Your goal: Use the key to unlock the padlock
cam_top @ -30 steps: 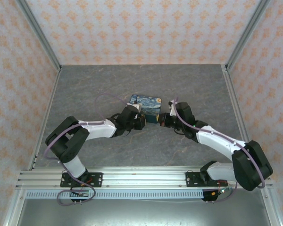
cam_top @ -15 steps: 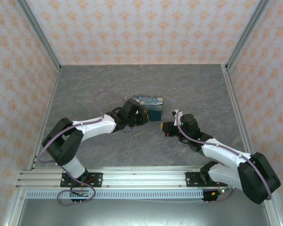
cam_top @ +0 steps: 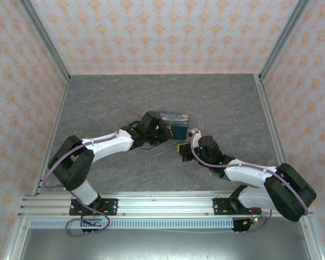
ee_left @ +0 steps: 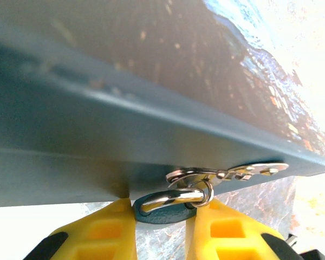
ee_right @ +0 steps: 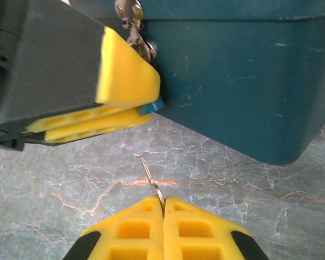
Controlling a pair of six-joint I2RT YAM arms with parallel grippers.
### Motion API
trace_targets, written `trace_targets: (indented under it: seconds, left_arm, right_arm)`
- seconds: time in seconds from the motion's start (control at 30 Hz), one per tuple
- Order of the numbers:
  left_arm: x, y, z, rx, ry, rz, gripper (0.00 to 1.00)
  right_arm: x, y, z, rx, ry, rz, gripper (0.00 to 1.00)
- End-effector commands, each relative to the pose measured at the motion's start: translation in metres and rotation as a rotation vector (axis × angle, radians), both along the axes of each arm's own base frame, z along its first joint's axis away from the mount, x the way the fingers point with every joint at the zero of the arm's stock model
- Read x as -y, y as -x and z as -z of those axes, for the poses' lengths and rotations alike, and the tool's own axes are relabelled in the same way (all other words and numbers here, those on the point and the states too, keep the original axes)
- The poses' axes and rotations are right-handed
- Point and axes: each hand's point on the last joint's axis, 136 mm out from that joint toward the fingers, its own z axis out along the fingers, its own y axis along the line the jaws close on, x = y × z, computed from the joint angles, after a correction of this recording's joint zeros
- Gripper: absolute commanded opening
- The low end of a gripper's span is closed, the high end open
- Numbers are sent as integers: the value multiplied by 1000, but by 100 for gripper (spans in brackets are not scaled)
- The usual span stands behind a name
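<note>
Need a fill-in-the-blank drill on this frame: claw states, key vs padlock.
The left claw is ___ (open/shut) on the tiny dark teal-blue metal padlock.
The right claw pinches the thin silver key, whose tip is ___ (touching/apart from) the padlock.
The padlock's shackle runs ___ (through/clear of) the silver hasp on the rectangular starry-night painted tin.
Missing words: shut; apart from; through.
</note>
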Motion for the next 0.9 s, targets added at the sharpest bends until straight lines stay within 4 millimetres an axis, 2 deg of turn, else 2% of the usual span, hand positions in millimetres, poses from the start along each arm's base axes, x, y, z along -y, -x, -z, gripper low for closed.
trace_targets:
  seconds: [0.0,0.27,0.6,0.87]
  left_arm:
    - [7,-10,-37,32,104,-36,17]
    - [9,-12,-40,10,139,-65,17]
    - [11,-14,-43,-8,220,-116,16]
    - [10,-12,-41,-18,212,-114,16]
  right_arm:
    - [-6,-11,-12,74,-21,7,0]
    - [-14,-16,-9,76,-46,0,0]
    - [-11,-19,-11,86,-67,32,0]
    - [-4,-25,-15,109,-66,72,0]
